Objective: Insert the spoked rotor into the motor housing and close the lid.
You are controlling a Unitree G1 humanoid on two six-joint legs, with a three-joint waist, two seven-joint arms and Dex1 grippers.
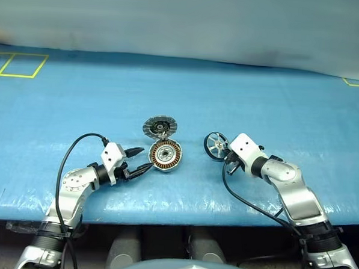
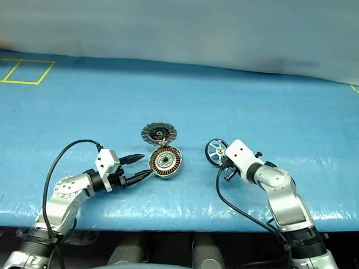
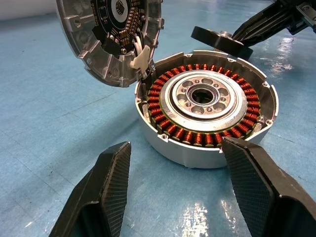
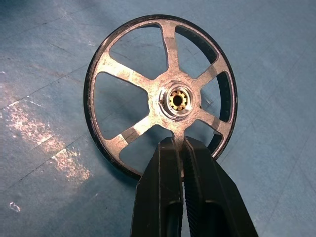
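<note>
My right fingers (image 4: 181,148) were pinched together on one spoke of the rotor (image 4: 160,94) — the thin silver ring with its hub and spokes, blue showing through the gaps. I held it tilted up on edge over the blue tabletop (image 1: 289,104), to the right of the other two parts and apart from them. In the wrist view the two black fingers met just below the hub, gripping the spoke that ran down toward them, with a small brassy centre visible in the hub.

My left fingers (image 3: 177,168) stood wide apart, holding nothing. They pointed at the housing (image 3: 207,106) from its left, close to its near wall but not touching it. The housing sat flat on the tabletop, open side up, its copper-orange windings ringing a silver centre with a dark bore.

The lid (image 3: 106,34) was off the housing's mouth — it stood tilted up at the far rim of the housing, ribbed face and dark centre turned toward me, joined to the rim by a small pale hinge piece (image 3: 140,58). From my head the lid (image 1: 160,127) showed just beyond the housing (image 1: 166,154), the two touching at that edge, with the rotor (image 1: 215,145) off to the right in my right fingers (image 1: 225,152).
</note>
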